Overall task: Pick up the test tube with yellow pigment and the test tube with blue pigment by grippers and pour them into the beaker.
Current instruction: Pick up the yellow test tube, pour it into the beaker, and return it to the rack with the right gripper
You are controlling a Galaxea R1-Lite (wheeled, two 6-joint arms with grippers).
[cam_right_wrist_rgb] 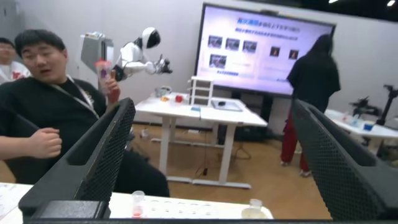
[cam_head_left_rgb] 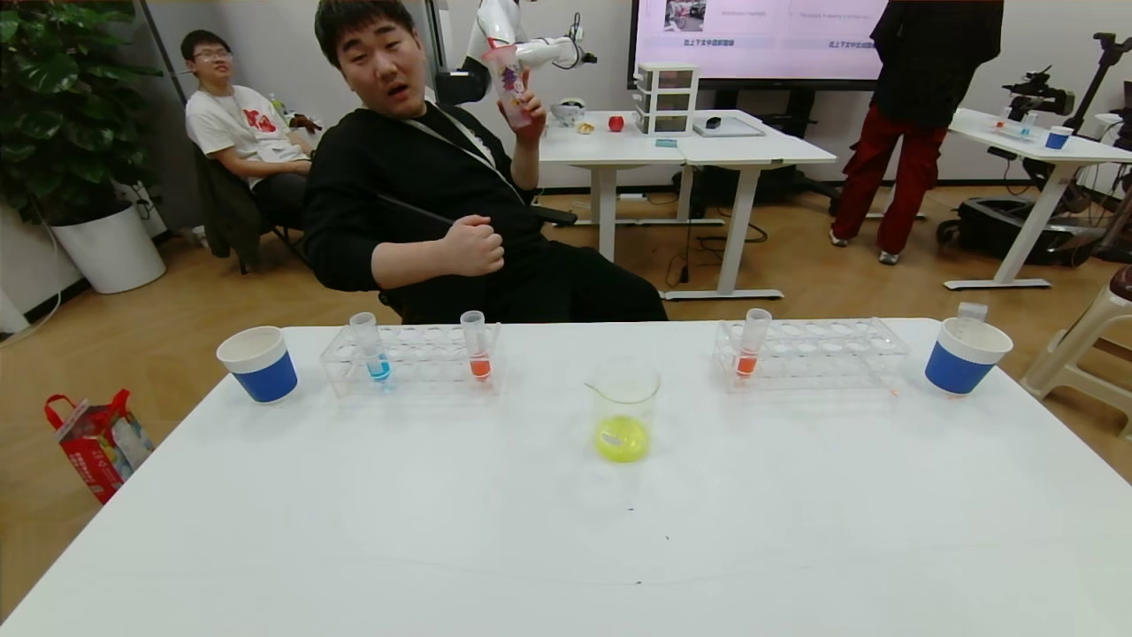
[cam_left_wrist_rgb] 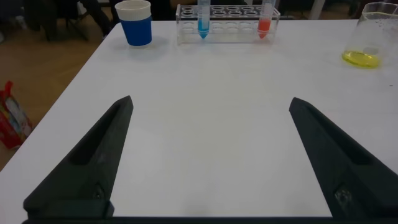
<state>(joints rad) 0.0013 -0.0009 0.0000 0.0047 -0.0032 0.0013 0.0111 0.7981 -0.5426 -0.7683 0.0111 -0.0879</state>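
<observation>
The beaker (cam_head_left_rgb: pixel 623 411) stands mid-table with yellow liquid in its bottom; it also shows in the left wrist view (cam_left_wrist_rgb: pixel 370 37). The test tube with blue pigment (cam_head_left_rgb: pixel 371 347) stands upright in the left clear rack (cam_head_left_rgb: pixel 411 358), also in the left wrist view (cam_left_wrist_rgb: pixel 203 18). No tube with yellow liquid shows; a clear tube (cam_head_left_rgb: pixel 971 311) stands in the right blue cup (cam_head_left_rgb: pixel 966 356). My left gripper (cam_left_wrist_rgb: pixel 210 99) is open and empty over bare table, well short of the rack. My right gripper (cam_right_wrist_rgb: pixel 212 102) is open and empty, raised and facing the room. Neither gripper shows in the head view.
An orange-red tube (cam_head_left_rgb: pixel 477 345) shares the left rack. Another orange-red tube (cam_head_left_rgb: pixel 752 343) stands in the right rack (cam_head_left_rgb: pixel 809 352). A blue cup (cam_head_left_rgb: pixel 259 364) stands at the far left. A person sits just beyond the table's far edge.
</observation>
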